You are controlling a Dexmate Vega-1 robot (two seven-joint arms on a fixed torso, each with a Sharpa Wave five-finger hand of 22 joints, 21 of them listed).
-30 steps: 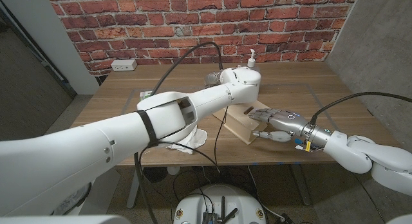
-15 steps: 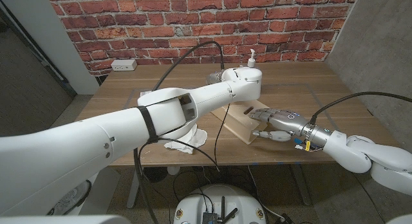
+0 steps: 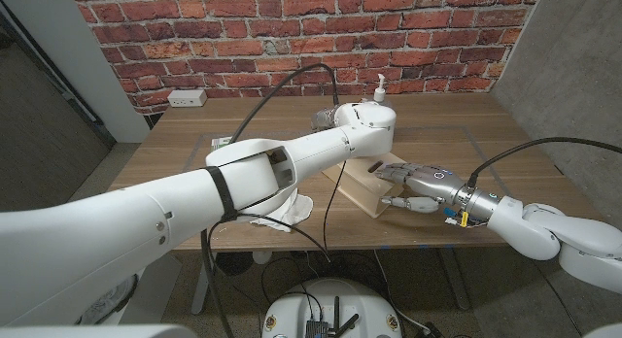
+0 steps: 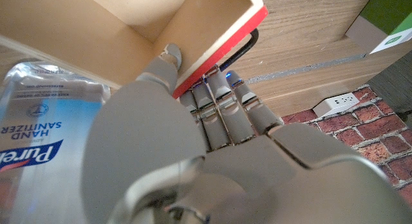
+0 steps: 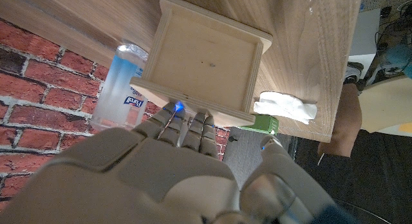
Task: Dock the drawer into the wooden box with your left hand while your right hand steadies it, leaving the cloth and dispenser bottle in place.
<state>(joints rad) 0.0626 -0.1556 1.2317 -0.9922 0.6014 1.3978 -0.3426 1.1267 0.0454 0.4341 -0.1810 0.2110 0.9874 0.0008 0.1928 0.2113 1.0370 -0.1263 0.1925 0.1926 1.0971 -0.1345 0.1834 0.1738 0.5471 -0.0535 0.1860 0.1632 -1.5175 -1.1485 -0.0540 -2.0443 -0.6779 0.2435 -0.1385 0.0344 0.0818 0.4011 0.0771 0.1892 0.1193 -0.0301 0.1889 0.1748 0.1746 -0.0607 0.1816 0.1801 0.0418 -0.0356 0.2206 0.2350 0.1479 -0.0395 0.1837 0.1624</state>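
A brown wooden table (image 3: pixel 185 144) stands by a brick wall. On it sit a wooden box (image 3: pixel 362 187), a white cloth (image 3: pixel 282 214) beside the box, and a bottle (image 3: pixel 381 88) behind the box.

The left arm (image 3: pixel 292 168) has shifted slightly over the wooden box (image 3: pixel 364 187).

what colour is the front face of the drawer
Red, a painted front panel on the drawer, with a dark handle. The left wrist view shows it best.
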